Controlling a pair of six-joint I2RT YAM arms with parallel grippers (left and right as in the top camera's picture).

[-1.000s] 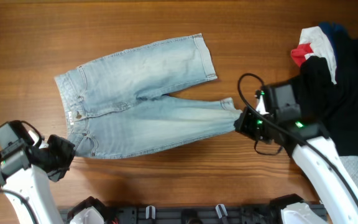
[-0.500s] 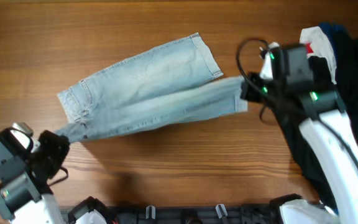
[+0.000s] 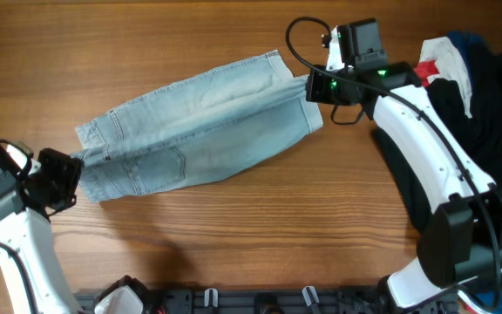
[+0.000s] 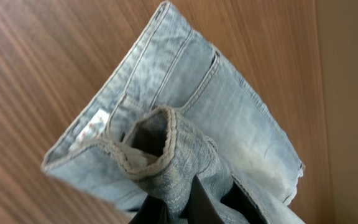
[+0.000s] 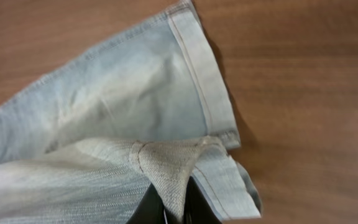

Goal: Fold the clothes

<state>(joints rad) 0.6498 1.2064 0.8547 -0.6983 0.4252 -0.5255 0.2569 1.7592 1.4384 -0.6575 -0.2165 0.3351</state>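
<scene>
The jeans [image 3: 199, 122] lie folded lengthwise — left gripper [image 3: 75, 167] pinched tight on their waistband, right gripper [image 3: 308, 87] clamped on a hem.

The desk [image 3: 234, 253] is brown wood-grain, smooth, with a low sheen. The jeans [image 3: 199, 131] are faded light-blue denim cloth, matt. The wrist views show a coarse twill weave, raised double stitching along hems and seams, and a paler, rougher inner face at the turned waistband. The heap [image 3: 495, 105] at the right edge of the frame is soft matt cloth in black, white, red and navy. The right arm [image 3: 425, 131] has a white plastic shell, smooth and slightly glossy. The left hand [image 3: 75, 170] and right hand [image 3: 307, 87] have black matt housings.
</scene>
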